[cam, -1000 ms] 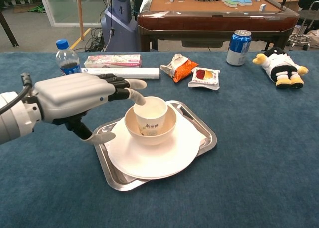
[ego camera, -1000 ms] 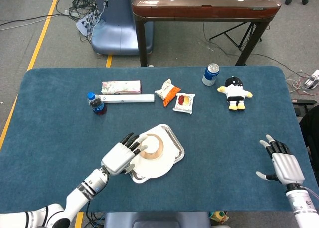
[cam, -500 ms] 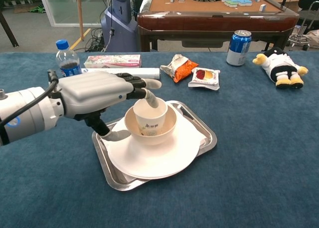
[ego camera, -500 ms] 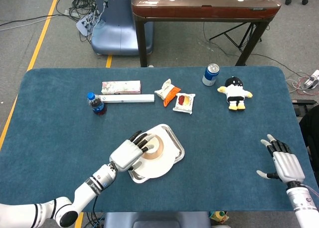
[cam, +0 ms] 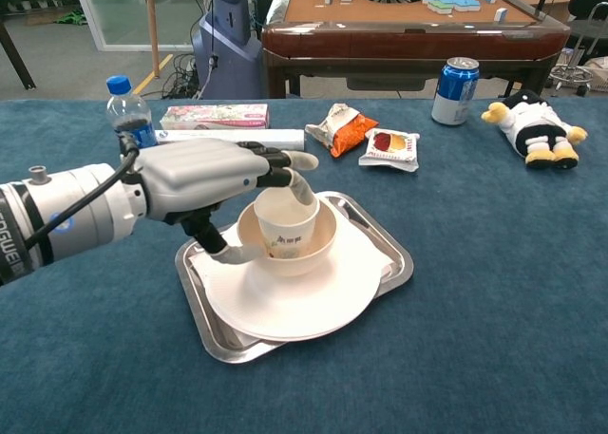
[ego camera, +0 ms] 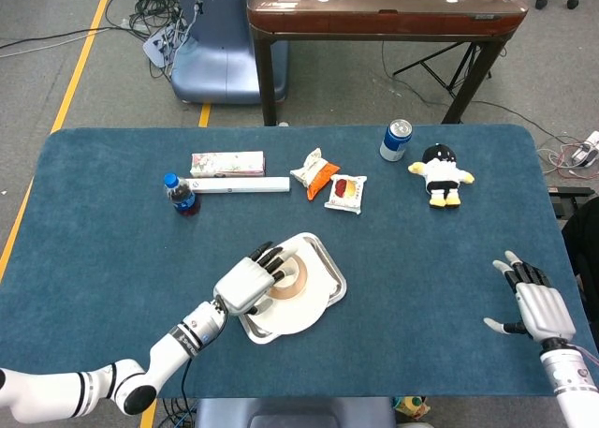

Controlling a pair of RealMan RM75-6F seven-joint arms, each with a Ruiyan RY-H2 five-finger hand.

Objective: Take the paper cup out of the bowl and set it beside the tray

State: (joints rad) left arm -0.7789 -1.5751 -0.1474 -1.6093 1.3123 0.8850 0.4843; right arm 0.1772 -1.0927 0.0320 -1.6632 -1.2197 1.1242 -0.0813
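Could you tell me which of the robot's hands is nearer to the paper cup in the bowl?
The left. The left hand reaches over the paper cup, fingertips at its rim, while the right hand hangs far off near the table's right edge.

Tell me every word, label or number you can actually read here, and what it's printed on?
"ENGWE": only these letters show, on the left arm's cuff, cut by the frame edge.
Paper cup: dark print, too small to read.
Blue can, snack packets, pink box, bottle: labels blurred, unreadable.
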